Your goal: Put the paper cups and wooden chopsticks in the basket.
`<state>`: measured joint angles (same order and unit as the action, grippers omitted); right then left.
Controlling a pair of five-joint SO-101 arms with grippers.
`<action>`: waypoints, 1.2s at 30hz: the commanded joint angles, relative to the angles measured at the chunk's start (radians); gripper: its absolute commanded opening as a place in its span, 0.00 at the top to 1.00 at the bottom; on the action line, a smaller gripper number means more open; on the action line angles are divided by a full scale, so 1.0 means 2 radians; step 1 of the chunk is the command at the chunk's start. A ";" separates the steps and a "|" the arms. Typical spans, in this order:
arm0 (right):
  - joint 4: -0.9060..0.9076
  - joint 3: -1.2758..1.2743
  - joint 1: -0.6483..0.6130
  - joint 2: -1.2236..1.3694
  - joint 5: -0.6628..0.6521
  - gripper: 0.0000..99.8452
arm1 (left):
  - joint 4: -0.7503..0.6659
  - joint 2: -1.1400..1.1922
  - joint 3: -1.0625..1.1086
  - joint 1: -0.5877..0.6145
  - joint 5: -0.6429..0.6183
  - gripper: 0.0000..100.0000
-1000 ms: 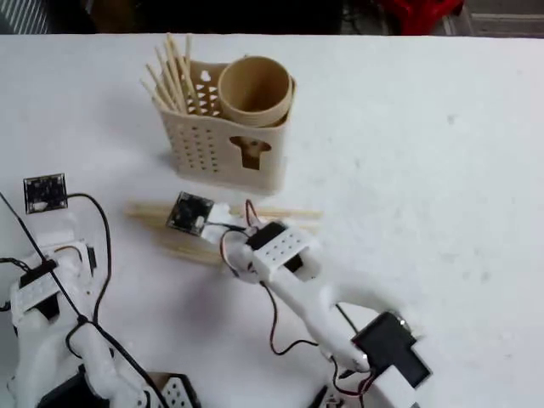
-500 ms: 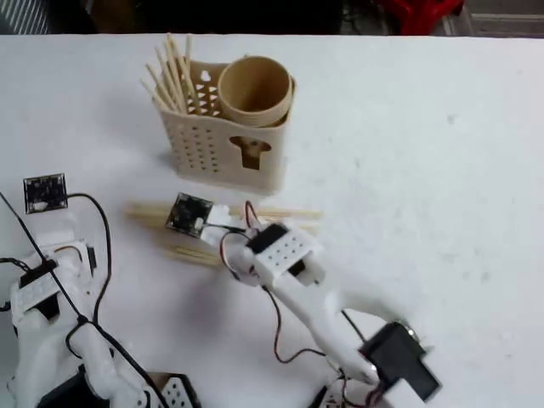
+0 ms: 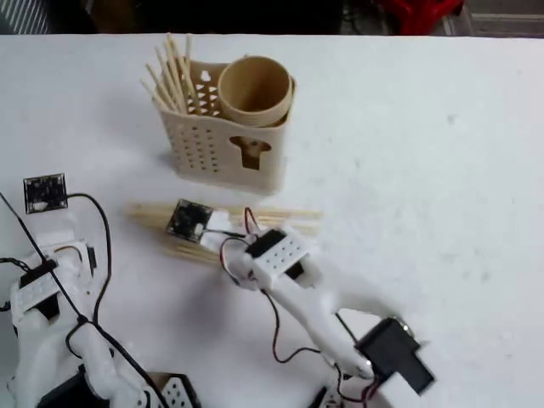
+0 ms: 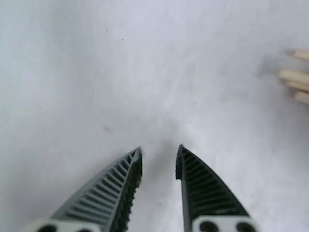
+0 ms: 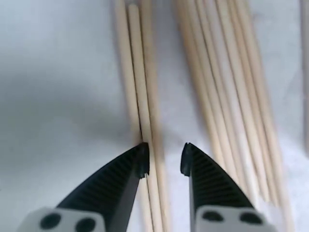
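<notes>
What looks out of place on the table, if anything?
Several chopsticks lie loose on the table in front of the basket, in two rough bunches, while others stand in it beside a cup. The right gripper is open just above them. Nothing looks damaged.

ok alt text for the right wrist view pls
The dark ribbed right gripper, slightly open, hangs low over pale wooden chopsticks lying on the white table, one tip by a group of three; a larger bunch lies alongside.

Cream perforated basket (image 3: 204,151), pale chopsticks (image 5: 136,72), white table (image 3: 425,127)
</notes>
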<state>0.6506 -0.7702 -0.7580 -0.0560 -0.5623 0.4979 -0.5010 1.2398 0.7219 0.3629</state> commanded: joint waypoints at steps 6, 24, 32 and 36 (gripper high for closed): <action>-0.003 0.034 0.006 0.030 0.005 0.87 | -0.010 0.000 -0.002 -0.009 -0.004 0.87; 0.016 -0.001 0.013 -0.079 0.018 0.98 | -0.010 0.000 -0.002 -0.009 -0.004 0.87; 0.002 -0.070 0.007 -0.204 0.032 0.98 | -0.011 0.000 -0.002 -0.009 -0.004 0.87; 0.000 -0.050 -0.001 -0.158 0.030 0.98 | -0.010 0.000 -0.002 -0.009 -0.004 0.87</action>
<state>0.6659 -0.9114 -0.7457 -0.4012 -0.5086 0.4979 -0.5010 1.2398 0.7219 0.3629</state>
